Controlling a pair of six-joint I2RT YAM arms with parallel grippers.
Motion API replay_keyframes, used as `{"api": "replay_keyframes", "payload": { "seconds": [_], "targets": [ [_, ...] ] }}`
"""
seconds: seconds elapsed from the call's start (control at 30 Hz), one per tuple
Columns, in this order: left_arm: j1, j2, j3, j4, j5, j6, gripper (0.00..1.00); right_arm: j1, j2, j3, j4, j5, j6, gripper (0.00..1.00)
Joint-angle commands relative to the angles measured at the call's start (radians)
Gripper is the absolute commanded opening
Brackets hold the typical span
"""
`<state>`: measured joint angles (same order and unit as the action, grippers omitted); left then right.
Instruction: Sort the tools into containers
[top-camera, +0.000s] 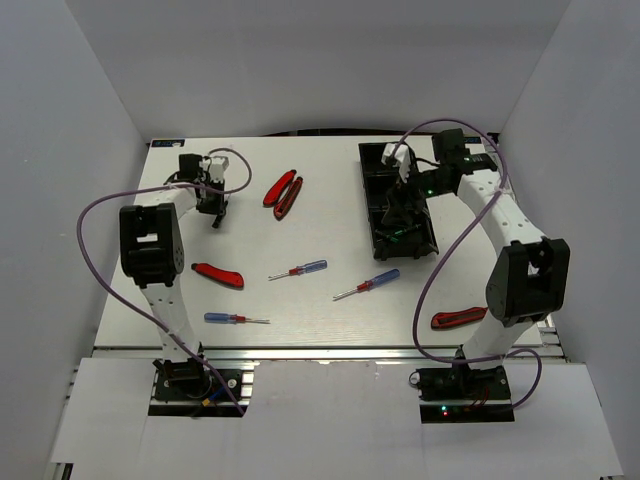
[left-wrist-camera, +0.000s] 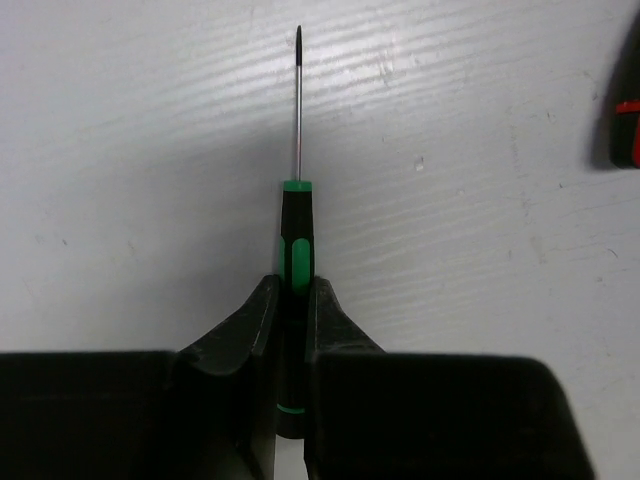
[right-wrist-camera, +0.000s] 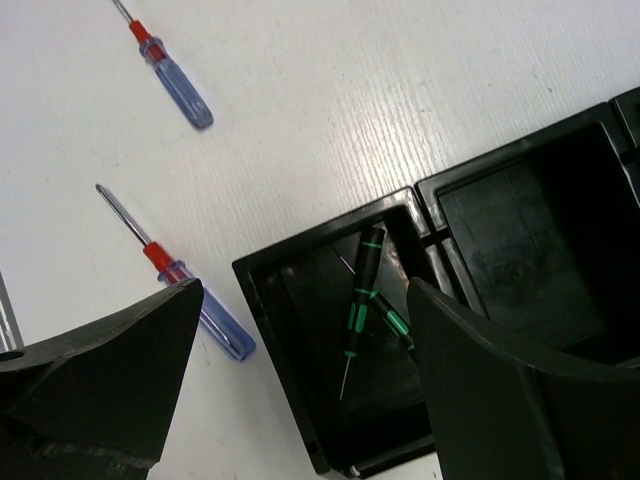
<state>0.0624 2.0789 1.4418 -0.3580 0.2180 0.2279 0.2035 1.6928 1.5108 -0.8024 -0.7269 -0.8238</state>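
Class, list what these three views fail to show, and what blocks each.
- Left wrist: the middle of the green screwdriver's handle, partly hidden by the left gripper.
- Left wrist: a red-and-black tool, cut off by the right edge.
- Top: part of the tray, covered by the right arm.
- Right wrist: the tray's third compartment, cut off by the right edge.

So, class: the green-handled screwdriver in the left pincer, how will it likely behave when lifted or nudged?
The green-handled screwdriver looks slim, so it is probably light. Its round handle would likely roll if nudged on the table. The left pincer grips only the narrow handle, so it may pivot, shaft tip dipping.
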Motion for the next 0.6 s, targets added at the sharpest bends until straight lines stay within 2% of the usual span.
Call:
{"api": "replay_keyframes", "payload": {
  "seconds": [0.0,0.1,0.13,0.17,0.23,0.3,0.33,0.4,0.43,0.5,0.53,0.57],
  "targets": [
    [0.010,-0.086,-0.050,-0.141,-0.005,-0.137,0.00,0.022,0.031,0.063,0.032,-0.062,0.063,0.89],
    [0.017,-0.161,-0.070,-0.144,0.088,-0.258,0.00,0.046,0.060,0.098,0.106,-0.055,0.213,0.88],
    [0.017,-0.181,-0.078,-0.138,0.127,-0.286,0.00,0.054,0.074,0.117,0.120,-0.052,0.315,0.88],
    [0.017,-0.200,-0.087,-0.128,0.227,-0.376,0.00,0.062,0.093,0.138,0.132,-0.048,0.372,0.87],
    [0.016,-0.267,-0.145,-0.093,0.341,-0.448,0.00,0.083,0.146,0.207,0.163,-0.074,0.475,0.87],
    [0.011,-0.368,-0.281,0.051,0.494,-0.629,0.00,0.108,0.180,0.233,0.216,-0.080,0.654,0.86],
    [0.005,-0.402,-0.331,0.180,0.536,-0.719,0.00,0.115,0.189,0.239,0.262,-0.101,0.698,0.86],
    [-0.010,-0.472,-0.423,0.314,0.596,-0.803,0.00,0.138,0.208,0.246,0.313,-0.130,0.813,0.84],
    [-0.036,-0.540,-0.504,0.447,0.624,-0.916,0.00,0.146,0.211,0.244,0.342,-0.155,0.860,0.84],
    [-0.067,-0.604,-0.573,0.566,0.627,-0.987,0.00,0.163,0.222,0.241,0.434,-0.193,0.977,0.83],
    [-0.125,-0.631,-0.602,0.611,0.607,-1.054,0.00,0.169,0.225,0.233,0.468,-0.219,1.017,0.83],
    [-0.151,-0.667,-0.601,0.613,0.588,-1.055,0.00,0.177,0.228,0.227,0.547,-0.232,1.057,0.82]
  ]
}}
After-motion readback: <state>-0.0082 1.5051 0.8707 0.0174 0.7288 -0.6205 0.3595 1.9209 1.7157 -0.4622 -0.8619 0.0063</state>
